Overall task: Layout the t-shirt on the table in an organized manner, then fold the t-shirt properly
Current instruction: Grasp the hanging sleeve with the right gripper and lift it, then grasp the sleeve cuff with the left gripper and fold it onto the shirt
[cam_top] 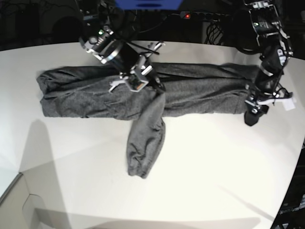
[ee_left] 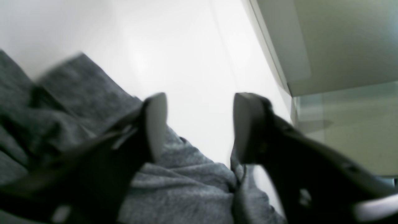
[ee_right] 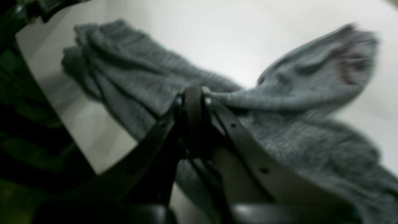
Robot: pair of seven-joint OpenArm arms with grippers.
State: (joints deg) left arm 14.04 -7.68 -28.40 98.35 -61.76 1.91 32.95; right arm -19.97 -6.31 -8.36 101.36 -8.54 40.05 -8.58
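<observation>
Right gripper (ee_right: 193,93) is clamped shut on a fold of the shirt (cam_top: 143,93), near the middle of the bundle's far edge in the base view, pinching a ridge of knit between its tips. Left gripper (ee_left: 199,124) stands with its jaws apart at the shirt's right end, cloth lying below and between the fingers (ee_left: 155,124) but not gripped. Shirt lies on the table (cam_top: 214,167) as a long rumpled band running left to right across the far half, one sleeve hanging toward the near side from the middle.
</observation>
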